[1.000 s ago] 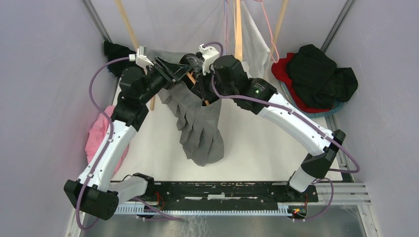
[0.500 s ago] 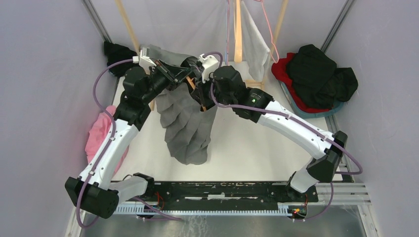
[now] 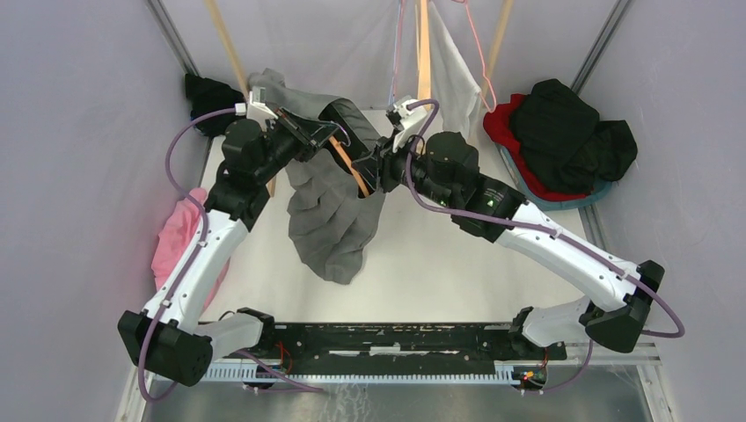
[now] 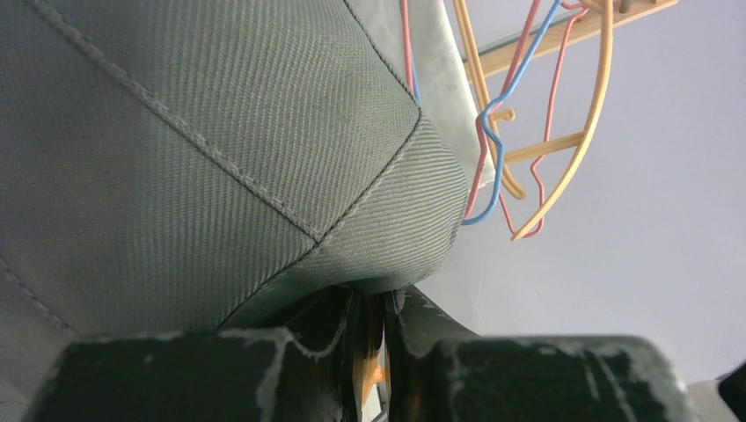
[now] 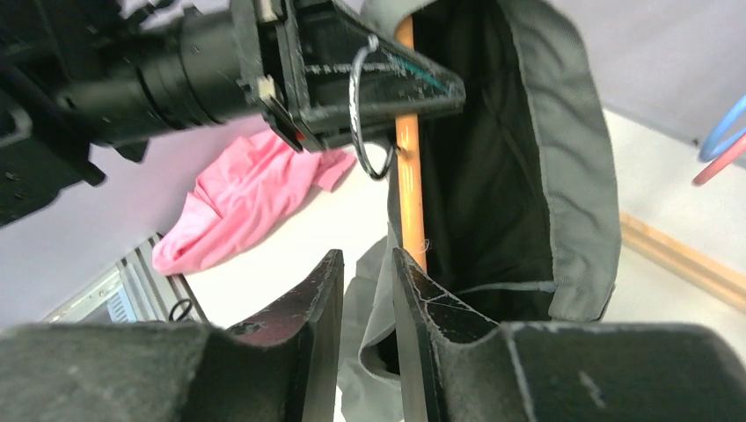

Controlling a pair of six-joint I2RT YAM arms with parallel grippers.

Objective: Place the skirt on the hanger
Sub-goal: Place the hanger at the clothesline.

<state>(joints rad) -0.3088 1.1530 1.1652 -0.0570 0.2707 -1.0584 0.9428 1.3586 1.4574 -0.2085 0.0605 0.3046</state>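
Grey skirt (image 3: 330,220) hangs above the table, a little left of the middle, waistband draped over orange hanger (image 3: 349,169), whose bar slants toward the near edge. Left gripper (image 4: 369,334) clamps the hanger; right gripper (image 5: 367,290), at the bar's lower end, opens at the waistband.

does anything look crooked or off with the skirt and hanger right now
Yes. The hanger sits tilted, one arm poked into the waist of the skirt, which droops bunched to one side instead of hanging square. The left gripper pinches the hanger; the right gripper is at the waist edge.
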